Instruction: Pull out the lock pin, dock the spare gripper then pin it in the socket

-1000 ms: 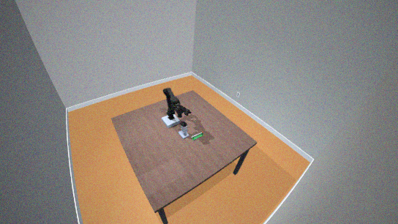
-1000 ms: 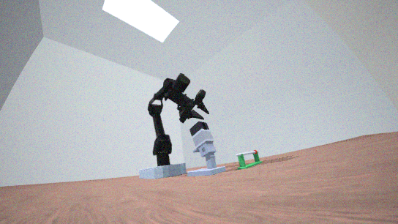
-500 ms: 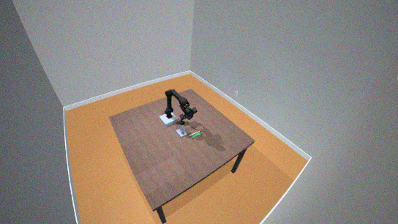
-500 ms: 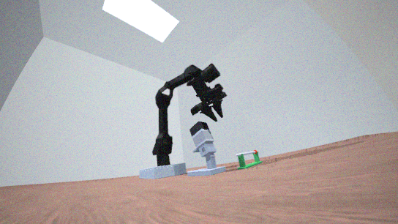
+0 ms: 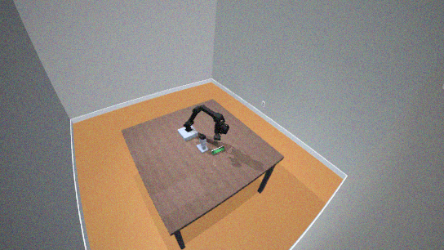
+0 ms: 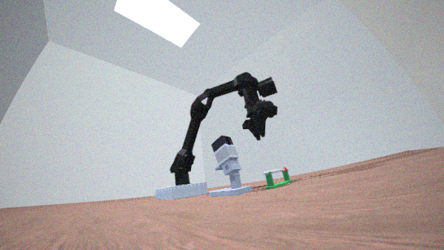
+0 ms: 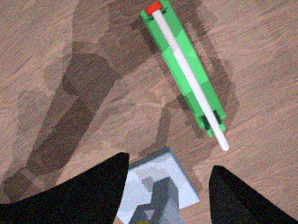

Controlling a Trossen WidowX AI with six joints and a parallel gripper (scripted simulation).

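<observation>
Gripper point(image 5: 217, 138) point(image 6: 259, 136) point(image 7: 169, 168) partly open, nothing held; pin point(image 5: 218, 149) point(image 6: 276, 171) point(image 7: 192, 82) upper ctr-right of wrist frame, long axis slanting upper L–lower R.

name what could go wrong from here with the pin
The pin rests along the green rack, its plain end overhanging; a bump there could unseat it.
It runs slanted to the pincer, so closing unaligned might twist it.
The mount stands close by; a low sideways move could clip it.
</observation>
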